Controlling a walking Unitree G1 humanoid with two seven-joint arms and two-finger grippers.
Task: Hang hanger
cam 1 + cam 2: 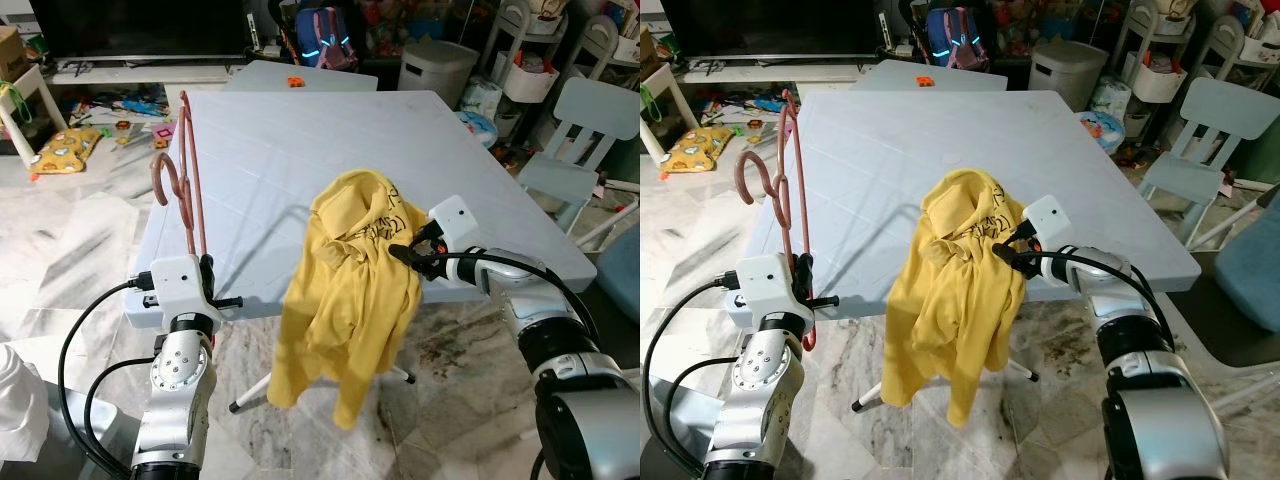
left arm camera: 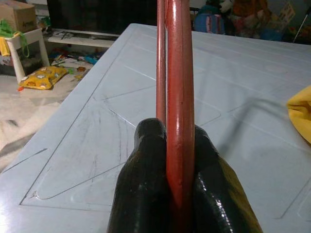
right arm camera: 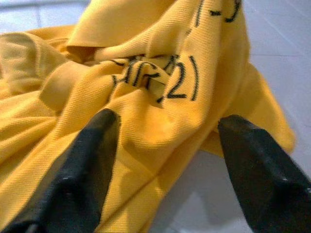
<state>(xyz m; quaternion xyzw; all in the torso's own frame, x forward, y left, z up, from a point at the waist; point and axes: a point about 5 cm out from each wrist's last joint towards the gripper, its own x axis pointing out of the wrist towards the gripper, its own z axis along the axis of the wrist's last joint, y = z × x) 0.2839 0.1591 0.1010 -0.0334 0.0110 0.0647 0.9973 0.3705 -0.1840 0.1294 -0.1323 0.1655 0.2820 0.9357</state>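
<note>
The left gripper [image 2: 177, 160] clamps a reddish-brown plastic hanger [image 1: 186, 180] upright at the near-left edge of a pale blue square table [image 1: 300, 140]. The right gripper [image 3: 165, 145] — fingers spread wide — sits against a crumpled yellow printed shirt [image 1: 350, 290] draped over the near edge.

A shirt [image 1: 350, 290] hangs over the near edge of the bench [image 1: 300, 150], near its middle. Left of it, the hanger [image 1: 185, 180] stands upright above the near-left corner. A chair [image 1: 575, 150] stands right of the bench.
</note>
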